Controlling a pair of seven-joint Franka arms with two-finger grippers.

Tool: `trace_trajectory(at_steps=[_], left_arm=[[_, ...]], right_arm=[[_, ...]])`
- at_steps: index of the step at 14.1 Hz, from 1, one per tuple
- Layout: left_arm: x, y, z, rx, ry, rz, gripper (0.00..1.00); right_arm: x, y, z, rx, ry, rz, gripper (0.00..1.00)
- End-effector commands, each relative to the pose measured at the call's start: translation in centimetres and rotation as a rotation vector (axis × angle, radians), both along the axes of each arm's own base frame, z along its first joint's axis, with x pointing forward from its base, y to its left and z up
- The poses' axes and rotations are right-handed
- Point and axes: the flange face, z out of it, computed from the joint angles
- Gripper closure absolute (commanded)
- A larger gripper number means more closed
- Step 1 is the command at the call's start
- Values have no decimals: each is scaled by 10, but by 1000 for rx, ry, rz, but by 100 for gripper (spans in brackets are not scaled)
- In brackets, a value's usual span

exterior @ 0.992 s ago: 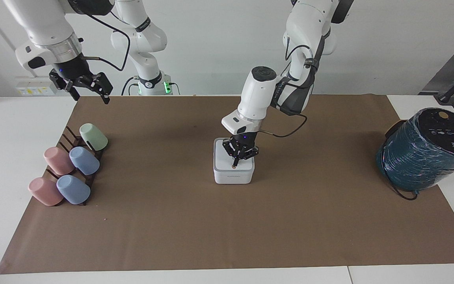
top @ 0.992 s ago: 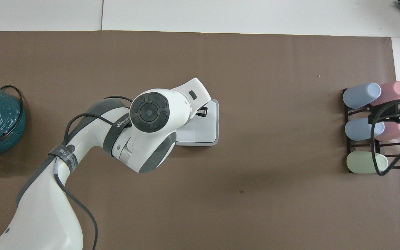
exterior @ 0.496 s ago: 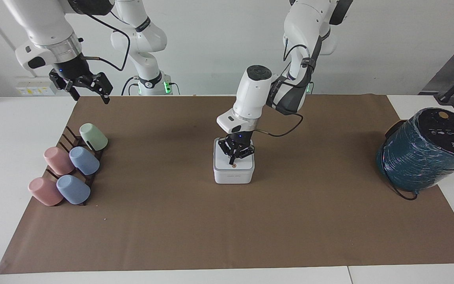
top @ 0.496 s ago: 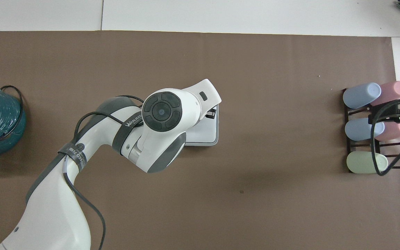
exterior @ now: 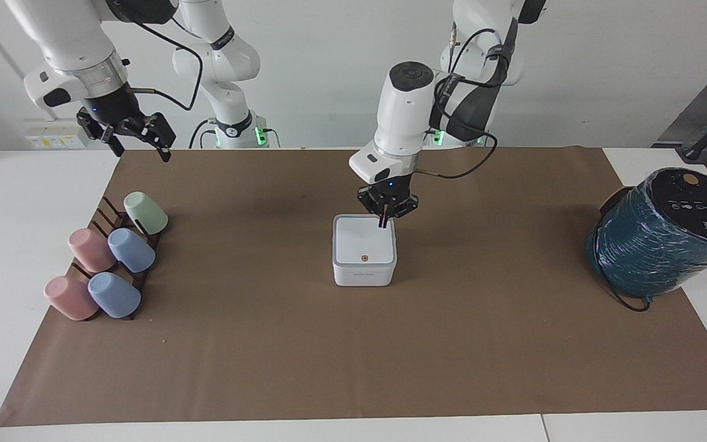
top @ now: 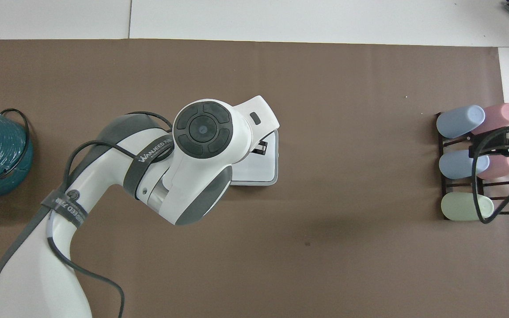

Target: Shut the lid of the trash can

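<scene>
The white trash can stands mid-table on the brown mat. Its lid lies flat on top, with the orange-brown dot toward the edge farther from the robots. My left gripper is shut and empty. It hangs above the lid's side toward the teal cylinder, apart from it. In the overhead view the left arm covers most of the can, and the left gripper shows only partly. My right gripper is open and waits raised above the cup rack.
A dark rack with several pastel cups lies at the right arm's end of the table. A large teal wrapped cylinder with a black cable lies at the left arm's end. The brown mat covers the table's middle.
My left gripper has lifted off the lid near its dot and drawn back toward the robots. The lid stays flat on the can. The right arm has not moved.
</scene>
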Motion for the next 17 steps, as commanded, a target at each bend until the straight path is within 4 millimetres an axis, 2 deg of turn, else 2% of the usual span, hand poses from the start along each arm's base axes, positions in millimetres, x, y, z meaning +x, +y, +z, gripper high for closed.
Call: trace_trajectory(at_steps=[1, 3, 6, 9, 13, 17], left_arm=[[1, 46, 28, 47, 5, 11, 0], [4, 71, 40, 71, 14, -15, 0], [-7, 91, 61, 94, 31, 14, 0], [-11, 124, 84, 71, 62, 73, 0], [-1, 162, 90, 66, 75, 22, 0], [5, 218, 103, 55, 95, 19, 0]], right_arm=[[-8, 1, 1, 18, 9, -18, 0], [-8, 1, 1, 18, 9, -18, 0], [-7, 1, 2, 18, 8, -18, 0], [-8, 1, 1, 18, 9, -18, 0], [-8, 1, 1, 18, 9, -18, 0], [-8, 1, 1, 18, 9, -18, 0]])
